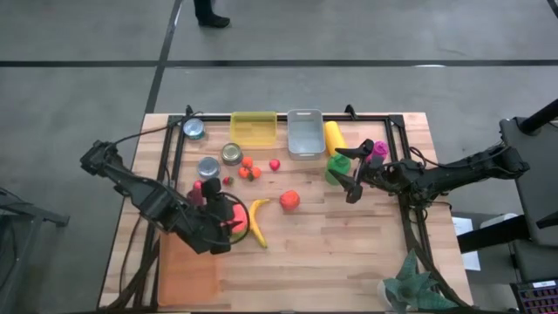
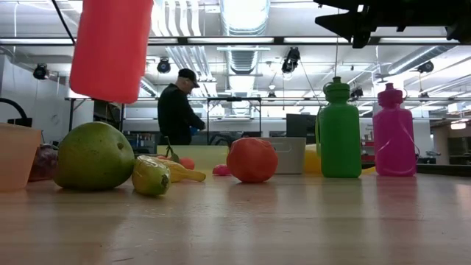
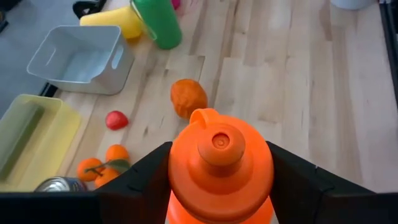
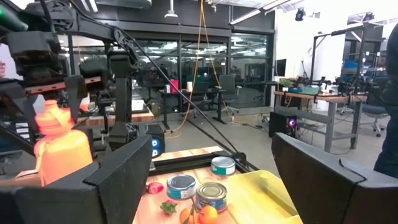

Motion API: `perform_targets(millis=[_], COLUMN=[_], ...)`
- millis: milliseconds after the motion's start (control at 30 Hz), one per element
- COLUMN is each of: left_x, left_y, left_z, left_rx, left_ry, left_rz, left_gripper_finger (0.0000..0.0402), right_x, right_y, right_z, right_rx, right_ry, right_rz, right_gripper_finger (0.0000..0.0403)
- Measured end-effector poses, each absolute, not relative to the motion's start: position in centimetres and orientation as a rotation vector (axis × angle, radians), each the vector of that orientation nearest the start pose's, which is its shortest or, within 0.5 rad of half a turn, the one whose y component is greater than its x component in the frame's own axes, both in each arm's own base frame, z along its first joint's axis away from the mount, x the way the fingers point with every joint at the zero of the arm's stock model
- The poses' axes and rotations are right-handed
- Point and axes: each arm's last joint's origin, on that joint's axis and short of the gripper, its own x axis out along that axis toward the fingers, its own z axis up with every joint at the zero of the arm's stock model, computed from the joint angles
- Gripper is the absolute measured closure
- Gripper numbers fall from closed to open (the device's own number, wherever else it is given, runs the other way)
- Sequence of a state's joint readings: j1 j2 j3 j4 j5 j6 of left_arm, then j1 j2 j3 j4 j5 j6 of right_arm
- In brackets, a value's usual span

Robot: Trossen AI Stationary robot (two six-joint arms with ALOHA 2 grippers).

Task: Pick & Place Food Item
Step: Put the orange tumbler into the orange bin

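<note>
My left gripper [image 1: 228,225] is shut on an orange squeeze bottle [image 3: 219,155] above the table's near left part; the low view shows the bottle [image 2: 110,48] hanging in the air. Beneath and beside it lie a banana [image 1: 258,222], a green mango [image 2: 94,156] and a round orange fruit [image 1: 289,200]. Farther back are small oranges [image 1: 249,167] and a strawberry [image 1: 275,165]. My right gripper [image 1: 357,174] hovers open with nothing in it, next to the green bottle [image 1: 337,166] and the pink bottle [image 1: 378,150]. My left gripper pinches the orange bottle between its two fingers [image 3: 143,180], one on each side of the body [image 3: 186,208] just below the cap's shoulder. The fingers come slanting down from the table's left. The bottle is lifted clear of the table, cap up, slightly tilted.
A yellow bin [image 1: 254,127] and a grey bin [image 1: 304,133] stand at the far edge, with a yellow bottle [image 1: 335,138] beside them. Three cans [image 1: 208,167] stand at the far left. An orange container [image 2: 15,158] is at the near left. A person stands beyond the table.
</note>
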State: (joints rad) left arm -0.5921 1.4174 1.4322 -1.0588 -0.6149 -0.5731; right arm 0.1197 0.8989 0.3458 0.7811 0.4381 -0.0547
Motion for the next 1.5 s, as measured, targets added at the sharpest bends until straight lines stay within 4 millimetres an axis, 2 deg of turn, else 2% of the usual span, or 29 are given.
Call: perform_targets(millis=[167, 433, 833, 1300, 1500], left_x=[23.0, 21.0, 16.1, 11.4, 9.6], left_y=[-13.8, -14.3, -15.7, -17.6, -18.2], left_z=[34.8, 34.9, 35.9, 35.5, 34.3], left_rx=[0.014, -0.111, -0.141, -0.138, -0.106], left_ry=[0.819, 0.884, 0.917, 0.95, 0.923], left_rz=[0.271, 0.292, 0.227, 0.227, 0.248], left_gripper_finger=[0.0185, 0.0188, 0.0189, 0.0182, 0.0181], right_x=[18.7, 18.7, 18.7, 18.7, 18.7], right_y=[1.0, 1.0, 1.0, 1.0, 1.0], right_z=[25.4, 25.4, 25.4, 25.4, 25.4], right_rx=[0.009, 0.011, 0.009, 0.009, 0.009], right_ry=[-0.211, -0.211, -0.211, -0.211, -0.211], right_rz=[-0.323, -0.322, -0.323, -0.323, -0.323], right_gripper_finger=[0.0075, 0.0075, 0.0075, 0.0075, 0.0075])
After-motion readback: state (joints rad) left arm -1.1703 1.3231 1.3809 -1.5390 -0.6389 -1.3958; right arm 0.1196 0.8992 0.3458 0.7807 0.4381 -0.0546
